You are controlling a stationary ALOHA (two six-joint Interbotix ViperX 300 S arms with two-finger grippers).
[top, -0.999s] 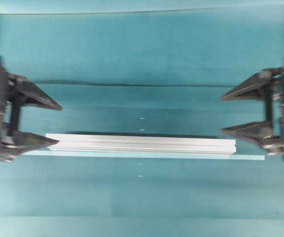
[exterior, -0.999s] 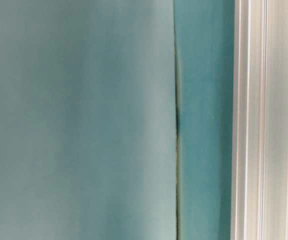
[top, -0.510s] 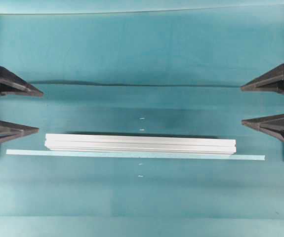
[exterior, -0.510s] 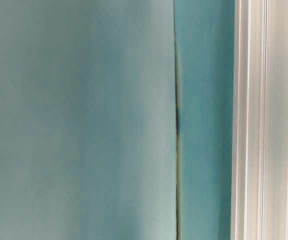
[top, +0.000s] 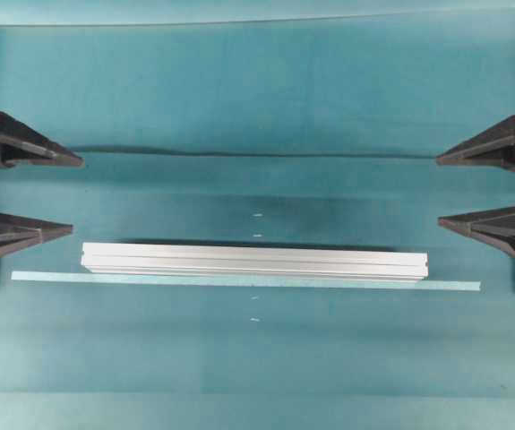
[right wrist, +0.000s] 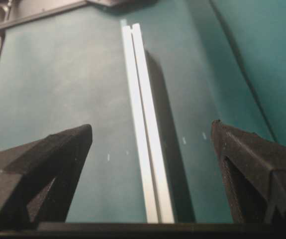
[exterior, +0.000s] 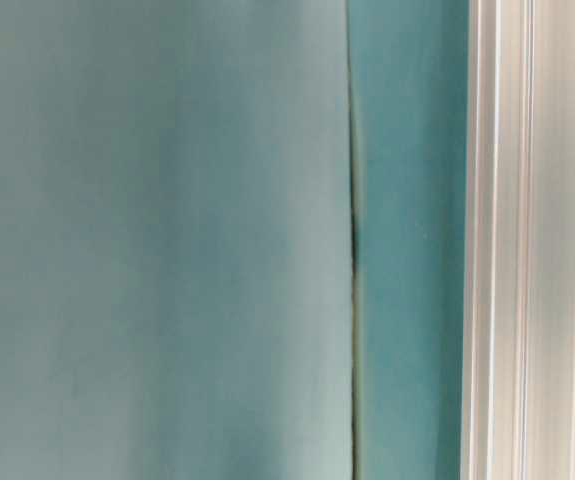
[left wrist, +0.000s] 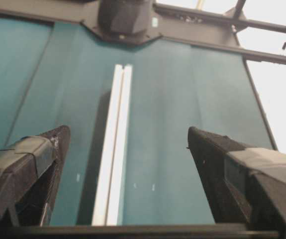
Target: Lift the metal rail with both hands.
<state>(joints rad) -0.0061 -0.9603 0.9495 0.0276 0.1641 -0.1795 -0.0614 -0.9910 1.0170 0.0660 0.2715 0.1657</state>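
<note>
The metal rail (top: pixel 254 261) lies flat on the teal mat, running left to right across the middle; it fills the right edge of the table-level view (exterior: pixel 532 240). My left gripper (top: pixel 72 195) hangs open at the left edge, clear of the rail's left end and slightly behind it. My right gripper (top: pixel 439 191) hangs open at the right edge, off the rail's right end. In the left wrist view the rail (left wrist: pixel 114 149) runs away between wide-spread fingers (left wrist: pixel 50 149). The right wrist view shows the rail (right wrist: pixel 146 134) the same way. Nothing is held.
A thin pale-blue tape strip (top: pixel 239 280) lies along the rail's near side, sticking out past both ends. Small white marks (top: pixel 257 216) dot the mat. A seam (top: pixel 239 154) crosses the mat behind the rail.
Over the last second both grippers rose higher above the table. The rail has stayed put. Both grippers remain wide open.
</note>
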